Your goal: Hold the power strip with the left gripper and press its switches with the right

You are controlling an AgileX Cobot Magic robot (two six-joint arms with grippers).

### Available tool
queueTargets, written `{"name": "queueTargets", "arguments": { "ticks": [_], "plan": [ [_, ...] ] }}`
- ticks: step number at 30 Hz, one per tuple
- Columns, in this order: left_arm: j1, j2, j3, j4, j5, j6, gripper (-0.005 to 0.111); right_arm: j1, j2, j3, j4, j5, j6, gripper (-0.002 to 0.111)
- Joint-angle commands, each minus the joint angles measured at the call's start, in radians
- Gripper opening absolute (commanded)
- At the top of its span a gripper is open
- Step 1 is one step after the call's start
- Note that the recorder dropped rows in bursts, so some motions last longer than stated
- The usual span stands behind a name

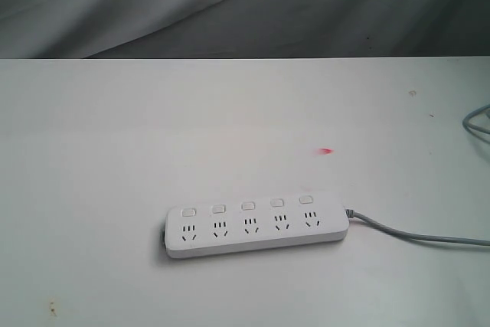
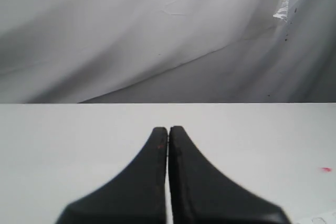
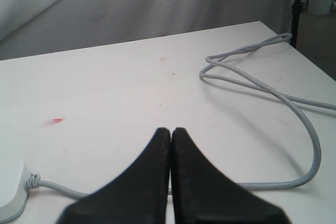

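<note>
Long flat white plastic power strip [image 1: 256, 227] lies near side of white table [image 1: 115, 151], grey cord [image 1: 417, 235] trailing right. L black claw [image 2: 168, 129] and R black claw [image 3: 171, 130] both pinched together, empty. Strip prob light, stiff, slick; I'd pin its left end w/ L

- The matte black, two-finger left gripper [image 2: 168, 129] has its jaws pressed together, the rounded tips meeting with only a hairline seam between them and nothing clamped there.
- The matte black, two-finger right gripper [image 3: 170, 131] is likewise closed: its broad tapering fingers [image 3: 197, 182] touch along their length, empty.
</note>
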State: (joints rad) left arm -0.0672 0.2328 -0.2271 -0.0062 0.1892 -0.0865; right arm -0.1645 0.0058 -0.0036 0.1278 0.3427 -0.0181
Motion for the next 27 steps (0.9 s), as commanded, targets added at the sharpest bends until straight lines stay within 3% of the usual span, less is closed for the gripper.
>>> {"name": "queueTargets", "arguments": {
  "ticks": [1,7,18,20,22,27],
  "plan": [
    [-0.002,-0.083,0.123,-0.048,-0.066,-0.006,0.002,-0.007,-0.006,0.004,0.003,-0.006,0.000,0.000],
    [-0.002,-0.191,0.227,-0.145,-0.066,0.121,0.002,-0.007,-0.006,0.004,0.003,-0.006,0.000,0.000],
    [-0.002,-0.233,0.227,-0.027,-0.050,0.113,0.002,-0.007,-0.006,0.004,0.003,-0.006,0.000,0.000],
    [-0.002,-0.233,0.227,-0.027,-0.023,0.093,0.002,-0.007,-0.006,0.004,0.003,-0.006,0.000,0.000],
    [-0.002,-0.233,0.227,-0.027,0.092,0.078,0.002,-0.007,-0.006,0.004,0.003,-0.006,0.000,0.000],
    [-0.002,-0.233,0.227,-0.009,0.092,0.092,0.002,-0.007,-0.006,0.004,0.003,-0.006,0.000,0.000]
  ]
}}
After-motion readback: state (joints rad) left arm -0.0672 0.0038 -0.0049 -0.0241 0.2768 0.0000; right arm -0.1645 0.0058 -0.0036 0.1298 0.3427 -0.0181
